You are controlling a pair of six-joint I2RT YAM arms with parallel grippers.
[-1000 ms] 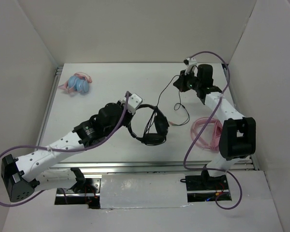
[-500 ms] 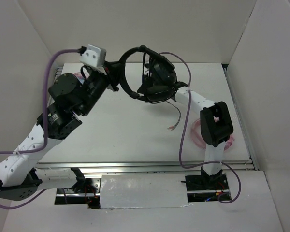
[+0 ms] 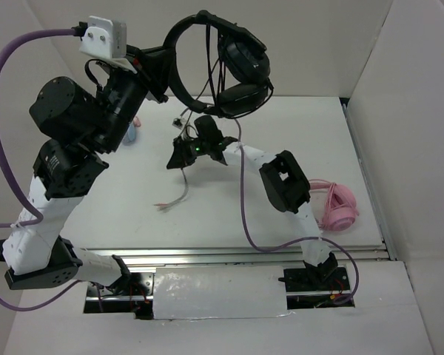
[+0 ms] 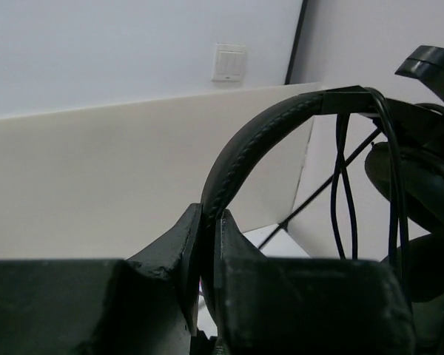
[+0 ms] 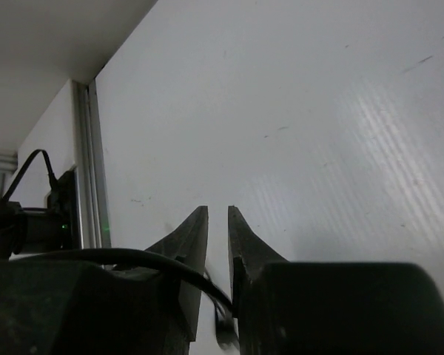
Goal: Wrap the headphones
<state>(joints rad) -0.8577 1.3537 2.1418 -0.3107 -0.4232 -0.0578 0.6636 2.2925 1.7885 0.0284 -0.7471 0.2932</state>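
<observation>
The black headphones (image 3: 237, 66) hang high in the air, with cable loops draped over the headband and earcups. My left gripper (image 3: 161, 75) is shut on the thin headband; in the left wrist view the headband (image 4: 260, 140) rises from between the pressed jaws of that gripper (image 4: 207, 216), with the earcups (image 4: 422, 185) at the right. My right gripper (image 3: 177, 157) is lower, over the table's middle, closed on the thin black cable (image 5: 170, 262). The cable's tail hangs down to the reddish plug (image 3: 163, 206) near the table. In the right wrist view the right gripper (image 5: 217, 211) shows a narrow gap at its tips.
Pink headphones (image 3: 337, 208) with a pink coiled cable lie at the table's right edge. A bit of the light blue and pink headphones (image 3: 135, 132) shows behind my left arm at the back left. White walls enclose the table (image 3: 229, 214) on three sides.
My left arm lifted the headphones higher. My right gripper moved left and nearer with the cable, dragging the plug leftward. The pink headphones are now uncovered.
</observation>
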